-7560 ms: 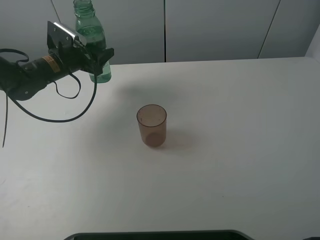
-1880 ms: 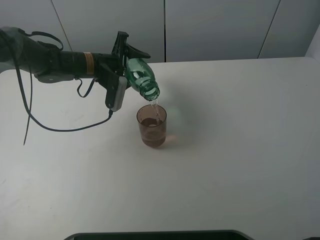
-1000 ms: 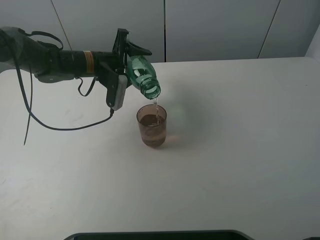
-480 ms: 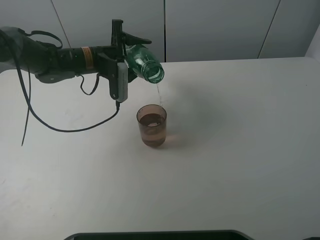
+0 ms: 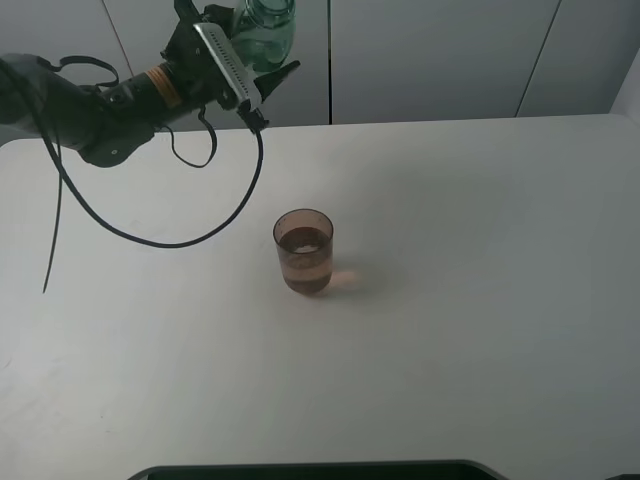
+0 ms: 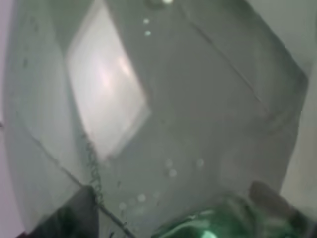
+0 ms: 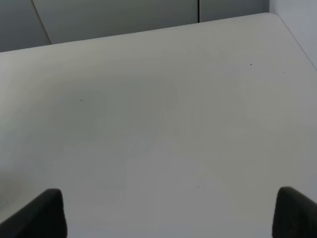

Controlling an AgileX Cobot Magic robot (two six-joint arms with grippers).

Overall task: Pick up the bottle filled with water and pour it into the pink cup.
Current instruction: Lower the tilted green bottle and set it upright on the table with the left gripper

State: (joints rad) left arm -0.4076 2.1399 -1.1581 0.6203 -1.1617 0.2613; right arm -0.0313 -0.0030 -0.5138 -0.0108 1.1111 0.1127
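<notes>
White tabletop (image 5: 480, 300) spans the high view, with grey wall panels (image 5: 430, 55) behind it and a dark edge (image 5: 300, 470) along the near side. We see the left claw (image 5: 255, 42) raised well above the table at the far left, up against the panels. Its jaws are closed on the bottle (image 5: 270, 22), gripping the clear green-tinted body from both sides. The bottle's upper part runs out of the picture, so we cannot tell which way its mouth points or how far it is tilted. In the left wrist view the bottle's wall fills nearly everything in front of the claw: pale green plastic with small droplets (image 6: 171, 172) clinging to it, and the dark left fingertips (image 6: 74, 218) pressed at either side.

The pink cup (image 5: 303, 250) stands upright on the table, below the left claw and well apart from it, off toward the near side and the middle of the table. We can see that it is partly filled with liquid. A black cable (image 5: 180, 245) hangs from the left arm (image 5: 90, 110) in a loop beneath the claw, over the table's left part.

The right claw (image 7: 171, 215) shows only in its own wrist view. We see the dark right fingertips (image 7: 47, 213) spread wide with nothing held between them, white table ahead of the claw and the grey panels beyond.
</notes>
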